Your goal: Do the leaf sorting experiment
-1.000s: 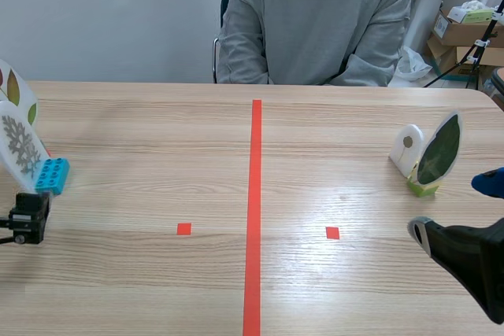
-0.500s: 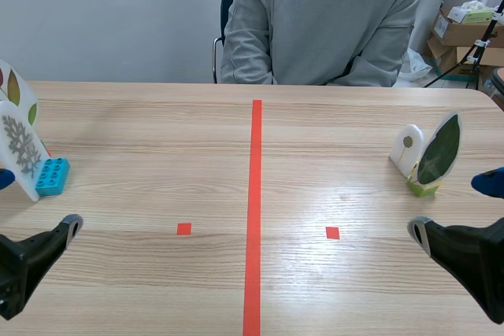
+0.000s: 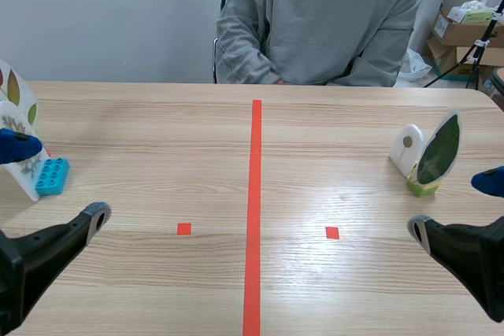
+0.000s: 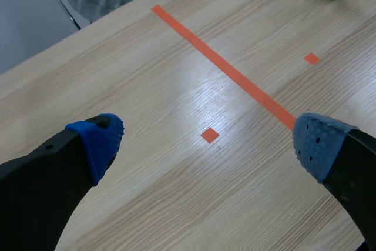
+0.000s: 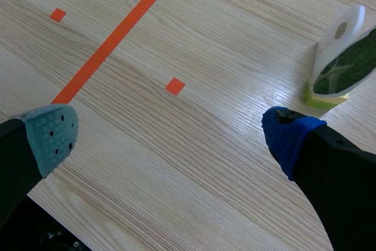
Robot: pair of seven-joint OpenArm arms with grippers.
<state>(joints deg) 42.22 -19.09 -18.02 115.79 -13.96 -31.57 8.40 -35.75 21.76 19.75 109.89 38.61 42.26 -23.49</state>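
**Both claws spread wide, leaf cards at the table's side edges**
The left gripper (image 4: 207, 142) and the right gripper (image 5: 171, 133) hold nothing. A white oval card bearing a dark green leaf (image 3: 439, 151) stands upright in a yellow-green block (image 3: 422, 188) near the right edge of the light wooden table (image 3: 157, 139). A white leaf card (image 3: 16, 116) with a blue studded brick (image 3: 51, 175) stands at the left edge.

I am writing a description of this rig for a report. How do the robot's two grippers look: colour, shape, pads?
Both are black, each with two thick fingers. The left gripper has blue dotted pads on both tips. The right gripper has one grey-green dotted pad and one blue pad.
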